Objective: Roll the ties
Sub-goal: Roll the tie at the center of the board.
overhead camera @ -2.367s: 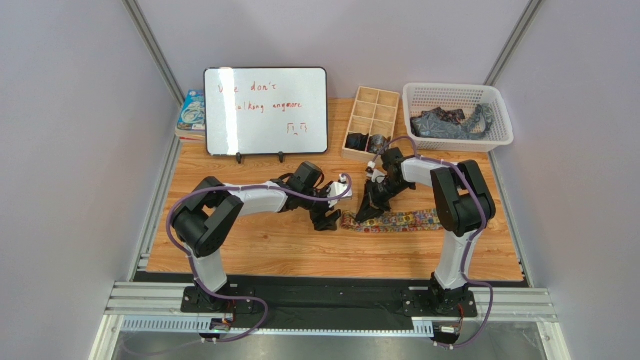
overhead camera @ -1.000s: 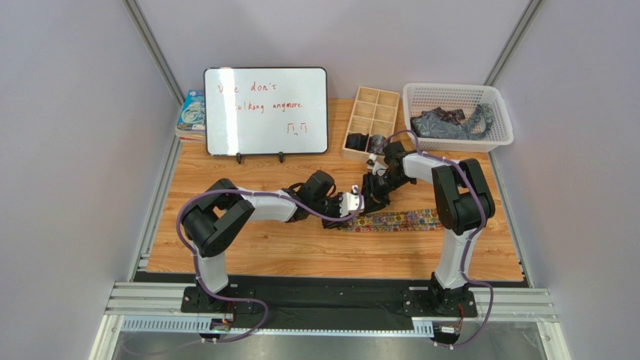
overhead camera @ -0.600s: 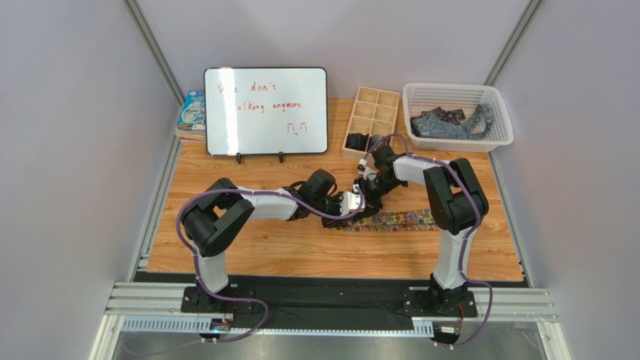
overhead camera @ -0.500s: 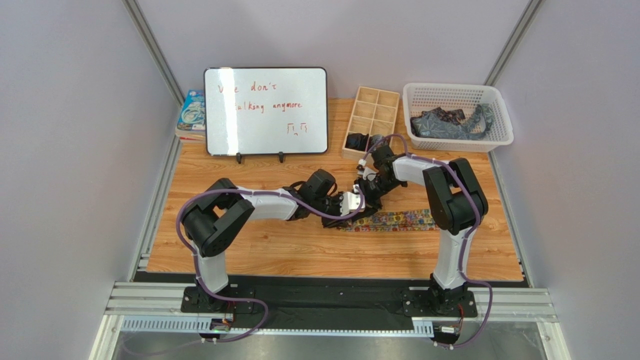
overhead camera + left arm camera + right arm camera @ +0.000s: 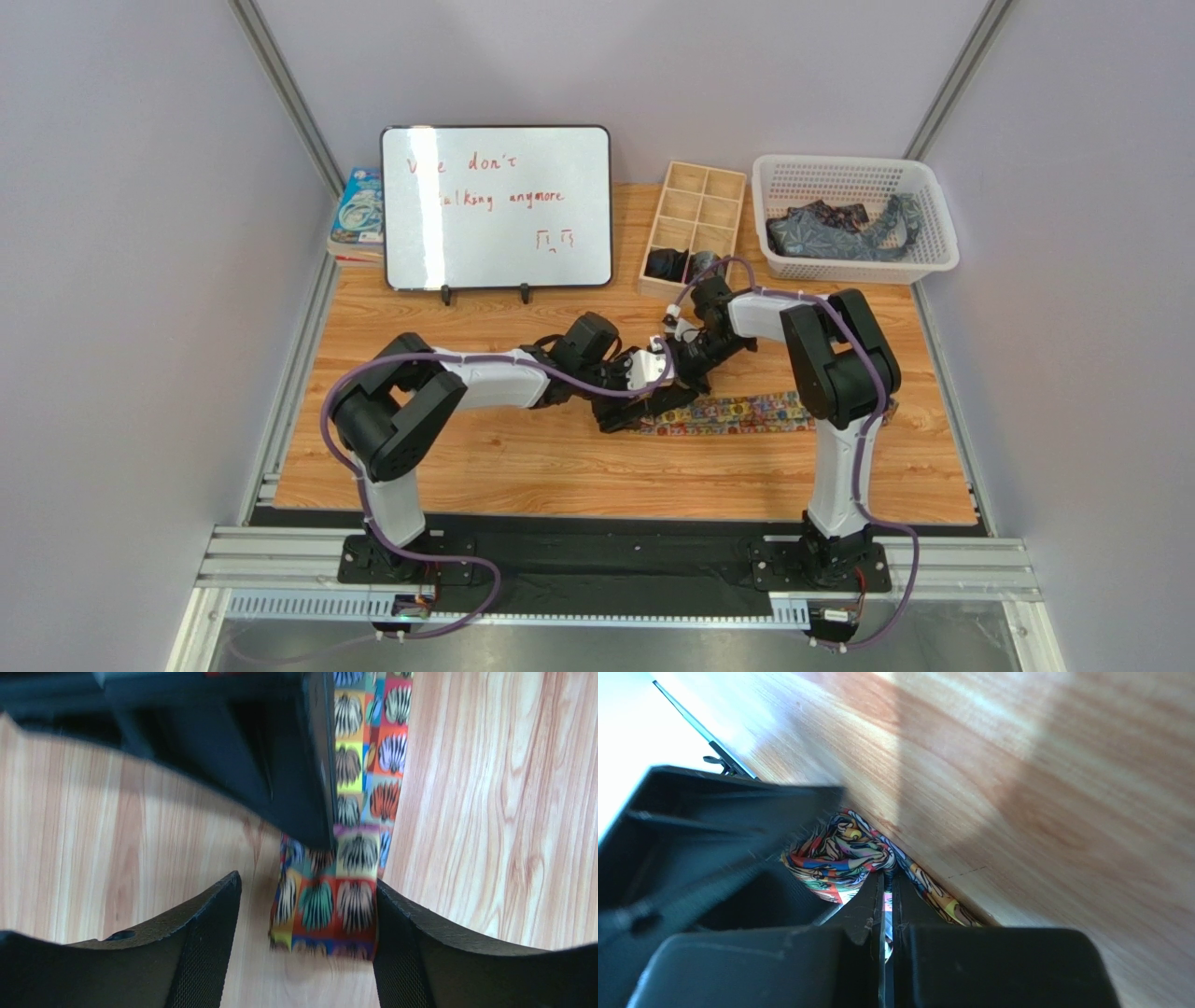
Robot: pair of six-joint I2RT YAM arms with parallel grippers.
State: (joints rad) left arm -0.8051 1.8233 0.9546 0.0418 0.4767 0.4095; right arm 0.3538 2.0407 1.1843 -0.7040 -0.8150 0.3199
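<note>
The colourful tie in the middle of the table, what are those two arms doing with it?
It is being rolled up. The tie lies stretched along the table. The right gripper is pinched shut on bunched fabric at one end, and the left gripper stands open astride that same end. Most of the tie is not yet rolled.

Left arm (image 5: pixel 484 375) and right arm (image 5: pixel 828 350) meet over the floral tie (image 5: pixel 751 412), apparently touching its end.
</note>
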